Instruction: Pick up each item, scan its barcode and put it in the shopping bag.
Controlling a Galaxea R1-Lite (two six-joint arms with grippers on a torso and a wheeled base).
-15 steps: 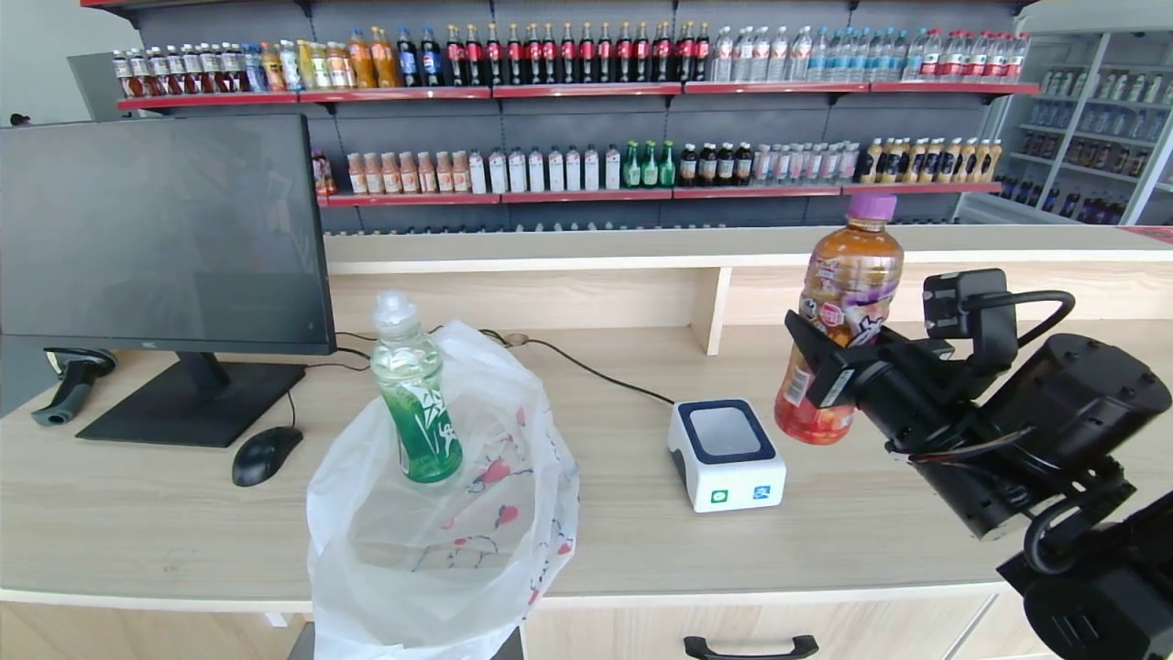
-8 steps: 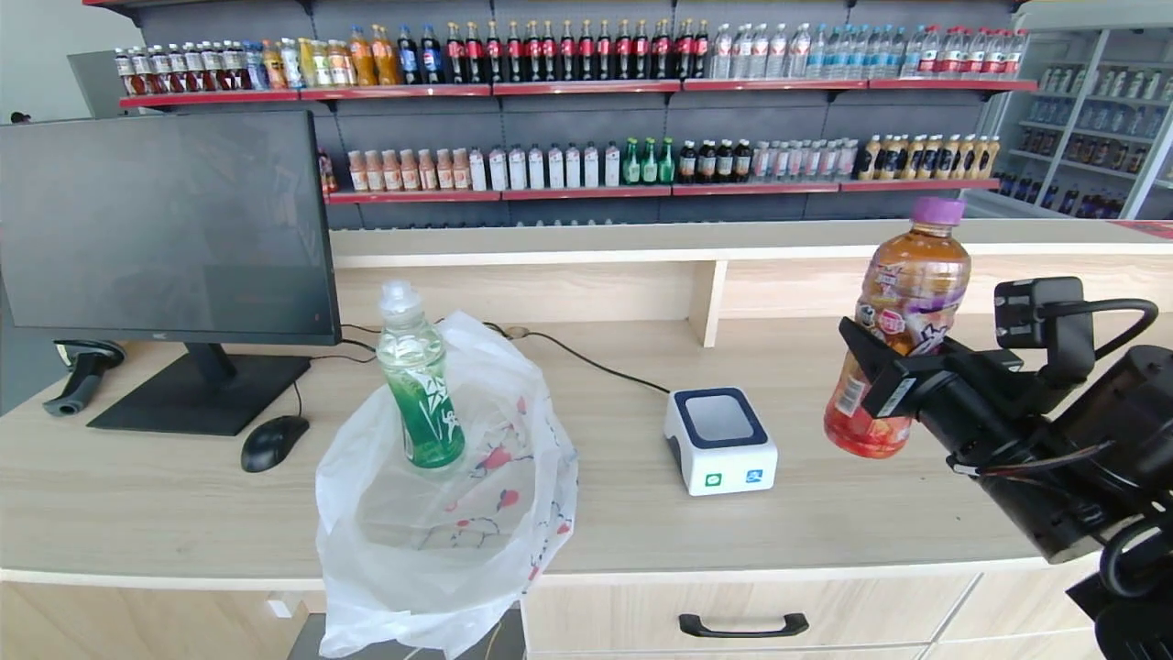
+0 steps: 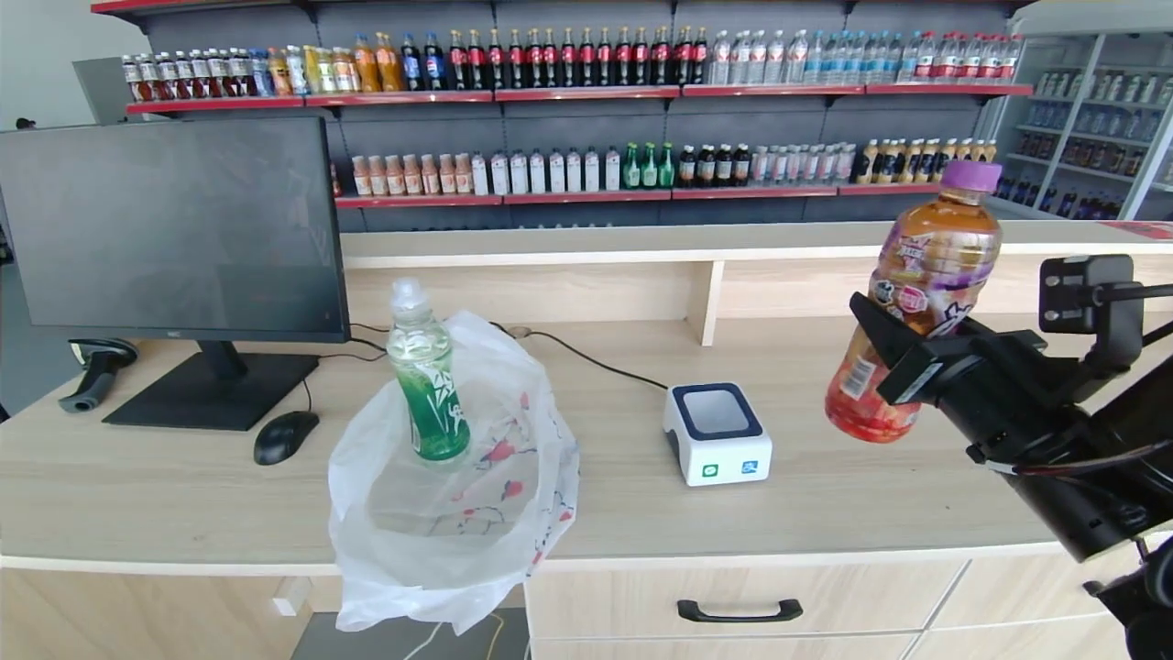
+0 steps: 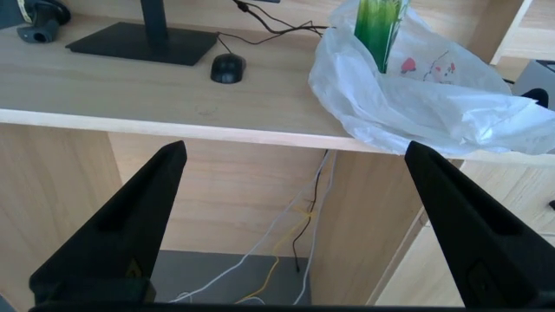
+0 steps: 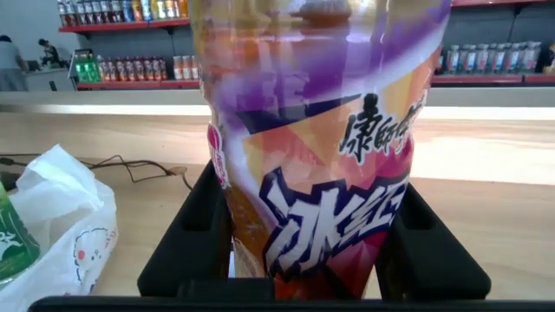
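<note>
**The right gripper is holding a tea bottle up in the air, off to one side of the scanner.**

The black right gripper (image 3: 893, 359) is squeezing shut around the middle of the tall orange tea bottle with the purple cap (image 3: 921, 293). The bottle is leaning a bit and hanging above the pale wooden counter (image 3: 825, 500), well apart from the small white scanner box with the dark glass top (image 3: 717, 433). I think the best next move is bringing the bottle over that glass and turning its little white striped patch (image 3: 857, 376) to face it, going slowly so nothing slips. The thin white plastic shopping bag (image 3: 458, 518) is sitting farther along, with a green bottle (image 3: 426, 394) standing in it. The left gripper (image 4: 295, 225) is hanging wide open and empty in front of the counter.
</note>
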